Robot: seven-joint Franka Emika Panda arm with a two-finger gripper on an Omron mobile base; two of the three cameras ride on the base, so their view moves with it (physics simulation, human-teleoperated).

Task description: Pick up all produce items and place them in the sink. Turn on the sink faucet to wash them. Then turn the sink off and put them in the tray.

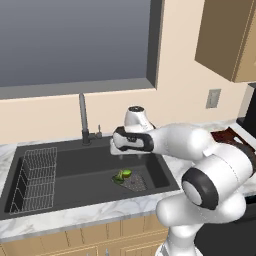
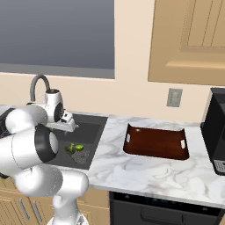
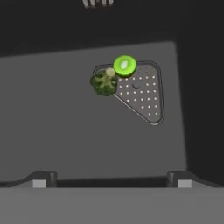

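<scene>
With the 2 produce items [image 3: 111,76] already lying in the sink [image 1: 75,165], the gripper [image 3: 111,181] hangs wide and empty, so next seems a reach down toward them.

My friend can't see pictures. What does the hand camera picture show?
Looking down into a matte black sink basin, a dark green broccoli floret touches a round lime-green fruit at one corner of the triangular mesh drain. The open gripper hangs above, holding nothing.
</scene>
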